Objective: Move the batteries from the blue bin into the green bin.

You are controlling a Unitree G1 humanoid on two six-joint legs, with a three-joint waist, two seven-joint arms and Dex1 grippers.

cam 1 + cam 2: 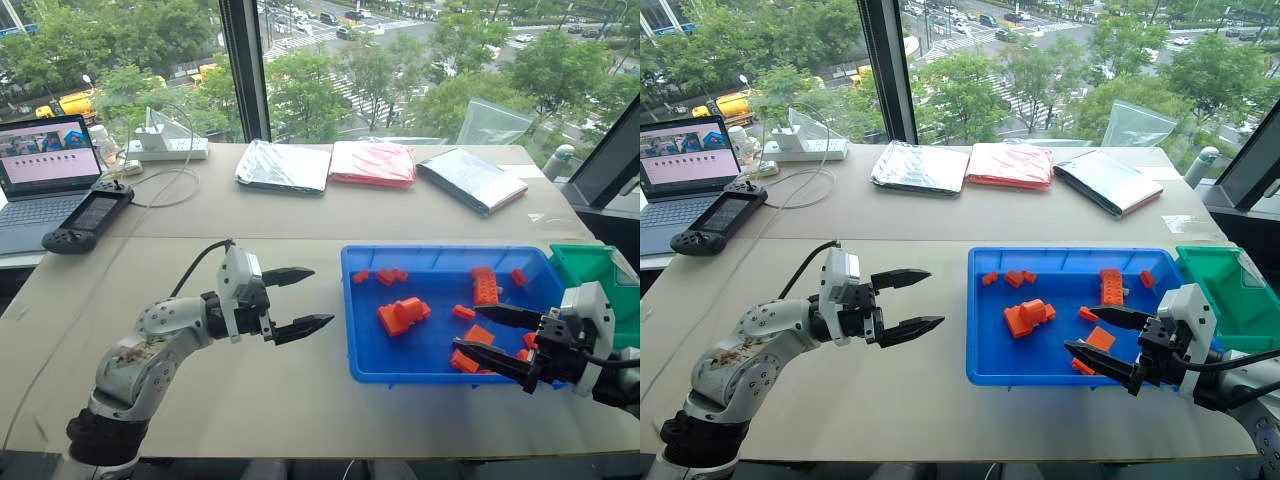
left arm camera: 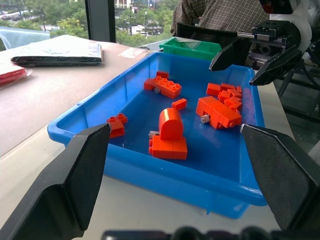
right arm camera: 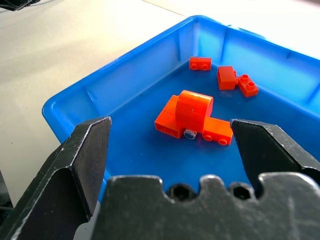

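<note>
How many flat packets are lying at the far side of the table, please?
3. A silver packet lies at the left of the row, a red packet in the middle, and a dark packet at the right, all beyond the blue bin. None seems hidden.

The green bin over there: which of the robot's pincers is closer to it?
The right one. The right pincer hangs open over the blue bin's end nearest the green bin. The left pincer is open over the bare table, to the left of the blue bin.

Green bin (image 1: pixel 598 272) cut by frame edge; right claw (image 1: pixel 493 335) hides some batteries (image 1: pixel 468 360).
</note>
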